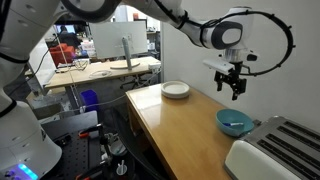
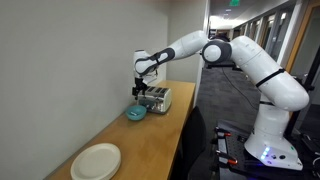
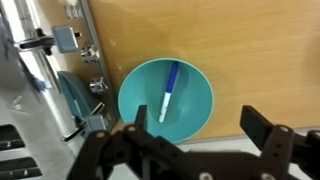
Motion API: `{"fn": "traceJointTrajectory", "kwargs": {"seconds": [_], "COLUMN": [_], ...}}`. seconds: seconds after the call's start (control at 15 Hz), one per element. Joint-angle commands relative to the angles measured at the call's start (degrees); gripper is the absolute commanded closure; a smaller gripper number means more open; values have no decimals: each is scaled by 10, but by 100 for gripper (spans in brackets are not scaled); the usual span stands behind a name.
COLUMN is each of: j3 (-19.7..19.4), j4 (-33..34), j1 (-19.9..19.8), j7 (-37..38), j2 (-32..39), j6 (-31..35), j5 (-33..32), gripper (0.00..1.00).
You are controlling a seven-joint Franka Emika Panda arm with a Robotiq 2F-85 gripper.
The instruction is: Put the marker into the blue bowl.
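Observation:
The marker, blue-bodied with a whitish end, lies inside the teal-blue bowl in the wrist view. The bowl stands on the wooden table and shows in both exterior views, next to a toaster. My gripper is open and empty, hovering above the bowl. It also shows in both exterior views, raised above the bowl. The marker is small but visible in the exterior views.
A silver toaster stands right beside the bowl. A flat white dish sits further along the wooden table. A wall runs along the table's far side.

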Motion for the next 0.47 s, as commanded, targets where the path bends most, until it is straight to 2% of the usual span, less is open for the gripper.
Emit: {"fn": "traceJointTrajectory", "kwargs": {"seconds": [0.0, 0.4], "j3": [-12, -29], "j4": [-143, -308], "j1": [16, 38], "j7": [19, 45], "j2": [-92, -198], "j6": [87, 171], "j5": [-12, -39], "gripper": [0, 0]}}
